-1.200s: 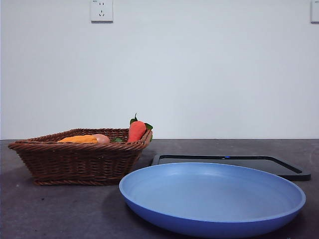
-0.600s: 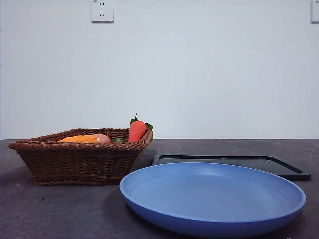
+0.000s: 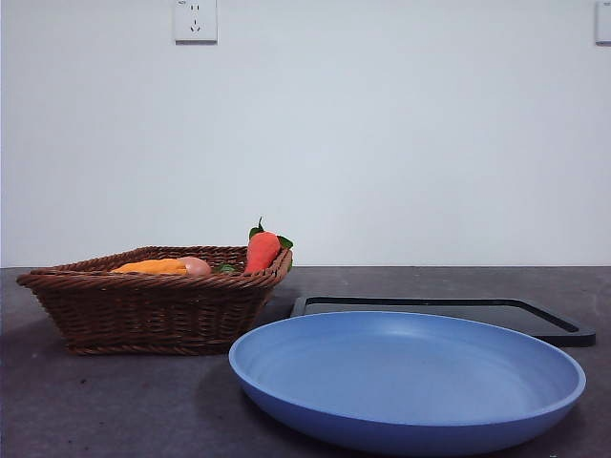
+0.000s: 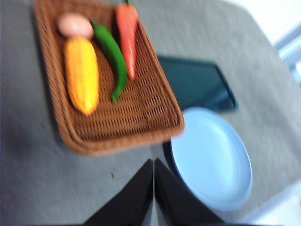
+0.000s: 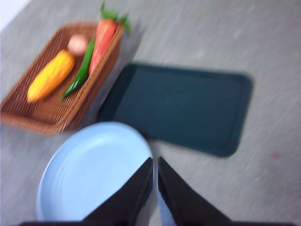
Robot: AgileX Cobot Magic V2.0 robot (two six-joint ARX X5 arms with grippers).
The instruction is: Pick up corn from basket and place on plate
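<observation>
Black jaws of the left hand [image 4: 154,162] are pressed together, holding nothing, high above the desk [image 4: 28,165] near the basket [image 4: 141,113]; the right hand [image 5: 154,162] is likewise closed and empty, short of the plate [image 5: 89,174]. Corn [image 4: 81,74] lies in the basket beside an egg [image 4: 74,24], a green pepper [image 4: 112,54] and a carrot [image 4: 127,33]. The plate is bare, a black tray [image 5: 188,106] behind it. Judgement: nothing done; reach, grasp, transfer and release all remain.

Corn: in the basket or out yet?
In. The corn lies flat in the basket, beside the egg and green pepper; the plate is bare.
</observation>
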